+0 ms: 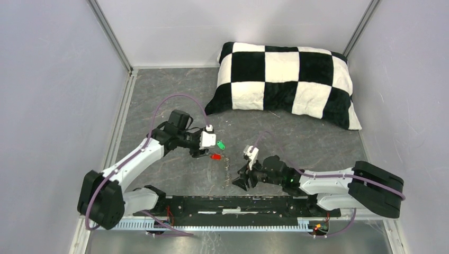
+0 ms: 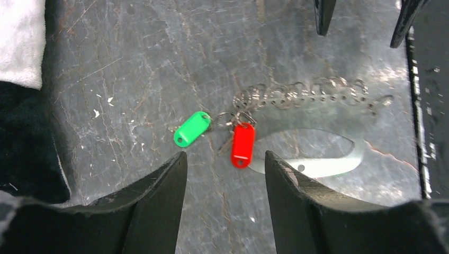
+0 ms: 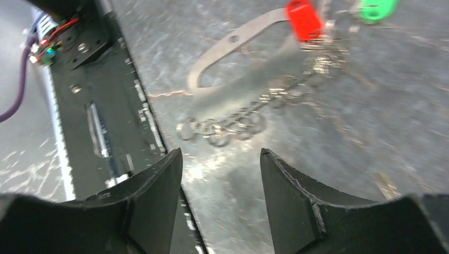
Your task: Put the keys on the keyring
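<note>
- Nearest the arm bases, the right gripper (image 3: 219, 153) hung low over the grey marbled table (image 1: 174, 95). Its jaws were well apart and held nothing.
- Just beyond its fingertips, toward eleven o'clock, lay a chain of small metal rings (image 3: 233, 124) leading to the keys.
- Alongside the chain lay the keyring (image 2: 312, 153), a thin grey half-oval fob, flat on the table.
- At the fob's far end lay the red-tagged key (image 2: 243, 144), its tag overlapping the fob's edge. The green-tagged key (image 2: 191, 128) lay just past it at one o'clock. Whether either was joined to the fob could not be told.
- At nine o'clock from the keys, the left gripper (image 2: 225, 159) was likewise spread open and empty.
- Farthest, at one o'clock, sat the black-and-white checked pillow (image 1: 286, 79).
- Likely risks: the fingers could skid off the flat fob, or a dragged chain could scatter the tiny keys.
</note>
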### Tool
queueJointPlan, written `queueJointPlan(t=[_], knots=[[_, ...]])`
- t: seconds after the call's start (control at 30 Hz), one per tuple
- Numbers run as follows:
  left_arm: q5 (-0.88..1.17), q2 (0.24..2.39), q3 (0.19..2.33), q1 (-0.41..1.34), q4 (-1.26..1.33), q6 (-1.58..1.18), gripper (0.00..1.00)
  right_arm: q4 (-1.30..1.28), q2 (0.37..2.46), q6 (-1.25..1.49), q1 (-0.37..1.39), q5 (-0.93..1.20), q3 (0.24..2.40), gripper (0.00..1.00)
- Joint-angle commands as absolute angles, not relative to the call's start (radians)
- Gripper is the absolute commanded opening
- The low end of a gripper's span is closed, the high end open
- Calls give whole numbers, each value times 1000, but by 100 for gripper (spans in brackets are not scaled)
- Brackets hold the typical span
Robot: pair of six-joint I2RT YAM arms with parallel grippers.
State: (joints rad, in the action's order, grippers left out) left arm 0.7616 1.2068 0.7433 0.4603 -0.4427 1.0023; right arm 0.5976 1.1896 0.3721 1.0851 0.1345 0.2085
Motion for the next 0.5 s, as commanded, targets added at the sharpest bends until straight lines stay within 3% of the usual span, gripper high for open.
queueJointPlan(t=[0.0,0.47], knots=[[804,1083,725,450,-583,1086,62,653,1258,323,1196,106,302,60],[851,1006,715,314,-638,1048,60,470,1476,215,1331,-43,501,52]])
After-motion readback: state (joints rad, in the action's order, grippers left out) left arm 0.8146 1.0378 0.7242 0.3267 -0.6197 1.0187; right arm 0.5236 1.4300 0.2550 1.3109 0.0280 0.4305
